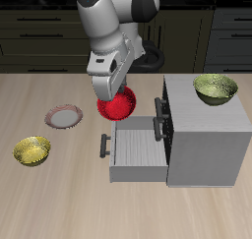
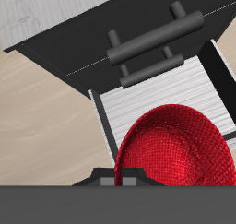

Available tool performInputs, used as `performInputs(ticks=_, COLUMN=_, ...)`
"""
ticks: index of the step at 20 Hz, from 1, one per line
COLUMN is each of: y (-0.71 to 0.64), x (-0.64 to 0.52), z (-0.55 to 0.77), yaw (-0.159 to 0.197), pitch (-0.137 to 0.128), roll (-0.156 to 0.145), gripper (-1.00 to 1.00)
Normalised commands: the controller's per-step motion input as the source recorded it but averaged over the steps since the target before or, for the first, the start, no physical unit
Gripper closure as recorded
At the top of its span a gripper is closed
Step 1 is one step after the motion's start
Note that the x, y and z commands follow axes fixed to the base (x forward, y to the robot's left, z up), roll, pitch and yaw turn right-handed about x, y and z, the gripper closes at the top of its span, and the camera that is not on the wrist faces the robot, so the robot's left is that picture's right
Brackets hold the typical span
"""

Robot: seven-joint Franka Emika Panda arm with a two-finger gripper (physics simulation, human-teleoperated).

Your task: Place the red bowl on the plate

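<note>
Matte red bowl [image 1: 117,107], plate [image 1: 64,116] reddish-brown rimmed, pale centre, yellow-green bowls [image 1: 32,150]

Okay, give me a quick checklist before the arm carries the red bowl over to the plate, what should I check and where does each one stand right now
1. Grip on the red bowl: cannot tell; the gripper sits right over it, fingers hidden.
2. Bowl clear of the open drawer: cannot tell; the wrist view shows the bowl over the drawer.
3. Plate free to receive: ok, nothing lies on it.
4. Path toward the plate: ok, bare table between.
5. Yellow-green bowl on the table: ok, nearer the front edge, apart from the plate.
</note>
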Motion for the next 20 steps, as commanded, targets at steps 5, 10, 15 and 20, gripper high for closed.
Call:
performInputs(ticks=5, y=-0.25, x=-0.1, z=0.21, yaw=-0.189, pitch=-0.03, roll=-0.059, gripper=1.0)
performInputs(ticks=10, y=-0.32, x=-0.2, z=0.28, yaw=-0.323, pitch=-0.013, roll=-0.073, gripper=1.0)
performInputs(ticks=15, y=-0.2, x=-0.15, z=0.19, yaw=-0.277, pitch=-0.023, roll=-0.053, gripper=1.0)
performInputs(ticks=20, y=-0.2, x=-0.16, z=0.2, yaw=-0.239, pitch=-0.045, roll=-0.055, gripper=1.0)
